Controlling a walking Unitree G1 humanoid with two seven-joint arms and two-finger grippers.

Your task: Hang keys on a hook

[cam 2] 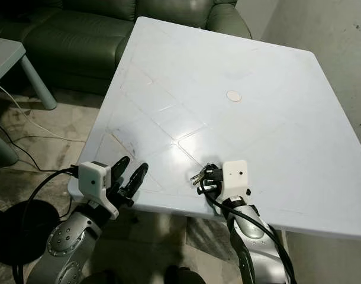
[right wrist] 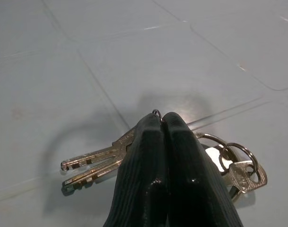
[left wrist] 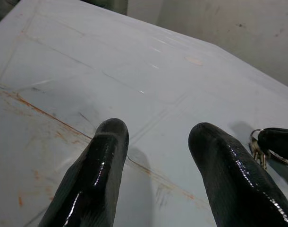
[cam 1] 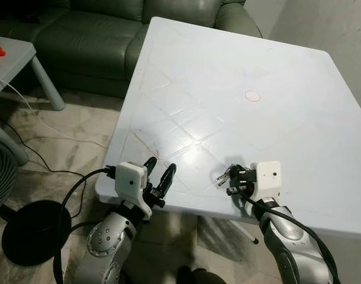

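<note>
Keys: the keys (right wrist: 94,165) sit pinched at their ring between your right fingers (right wrist: 170,165), two blades sticking out to one side of the fingertips and the rings with another key out to the other.
Right fingers: pressed together on the bunch, tips low over the white surface (cam 1: 239,71); the shadow under the blades suggests the bunch is just off it, though I can't tell for sure.
Grip check: the hold looks to be on thin metal only, so lift slowly and watch the blades for sagging or swinging before you travel.
Ring: keep a loop of it hanging free beyond the fingertips, because that is what has to go over the hook.
Left fingers: your left fingers (left wrist: 99,175) are spread wide with nothing between them, at the surface's near edge, well to the side of the keys.
Hook: none is to be seen around the fingers, so you'll have to turn and find it.
Surroundings: green sofa (cam 1: 97,35) beyond the surface, cables (cam 1: 44,133) on the floor beside it; mind them when you step away.
</note>
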